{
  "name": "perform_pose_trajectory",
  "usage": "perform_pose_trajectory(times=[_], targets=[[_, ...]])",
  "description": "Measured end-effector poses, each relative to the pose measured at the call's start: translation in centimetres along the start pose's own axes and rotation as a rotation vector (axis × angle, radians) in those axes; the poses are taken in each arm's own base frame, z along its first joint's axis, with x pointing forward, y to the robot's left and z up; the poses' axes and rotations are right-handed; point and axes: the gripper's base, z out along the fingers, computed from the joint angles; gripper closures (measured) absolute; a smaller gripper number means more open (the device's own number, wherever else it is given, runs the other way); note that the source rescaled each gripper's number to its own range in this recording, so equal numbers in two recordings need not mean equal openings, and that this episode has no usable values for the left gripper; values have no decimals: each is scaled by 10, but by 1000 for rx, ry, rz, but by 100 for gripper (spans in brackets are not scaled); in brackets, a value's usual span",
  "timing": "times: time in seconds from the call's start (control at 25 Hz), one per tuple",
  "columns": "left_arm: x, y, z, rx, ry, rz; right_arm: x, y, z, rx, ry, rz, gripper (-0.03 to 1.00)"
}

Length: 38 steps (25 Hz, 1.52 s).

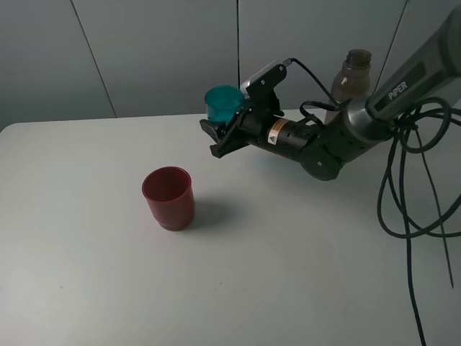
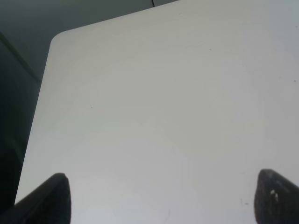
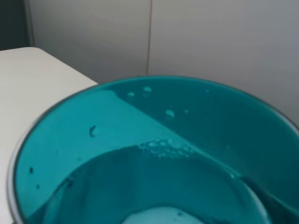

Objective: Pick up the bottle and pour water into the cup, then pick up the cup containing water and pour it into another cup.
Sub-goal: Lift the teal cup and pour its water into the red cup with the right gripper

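A white table (image 1: 86, 252) seen from high up, with one robot arm reaching in from the right. The right gripper (image 1: 229, 124) is clamped shut around a small teal translucent cup (image 1: 223, 103), holding it in the air above the far middle of the table. The cup's long axis is close to vertical, mouth upward. The right wrist view looks at a slant into the cup (image 3: 154, 154) and shows water (image 3: 163, 147) inside, with small bubbles along its edge. The dark red cup (image 1: 168, 196) stands upright on the table, mouth open to the top. It lies below the held cup, off to the left and nearer the camera, and well apart from it. The pour likely depends on carrying the teal cup down and left until its rim is over that red mouth. The right arm is the nearer one; the left arm does not appear in the high view. The left gripper (image 2: 161, 200) hangs over bare table, its fingers (image 2: 51, 196) spread wide with nothing between them. The smoky brown bottle (image 1: 351, 76) stands upright at the far right, behind the right arm.
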Motion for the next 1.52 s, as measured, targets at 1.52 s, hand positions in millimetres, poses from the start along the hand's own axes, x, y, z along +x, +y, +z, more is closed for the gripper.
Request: perform_pose_trajectory(times=[1.52], targets=[[0, 0, 0, 0, 0, 0, -10, 60, 9, -164, -74, -740, 92]])
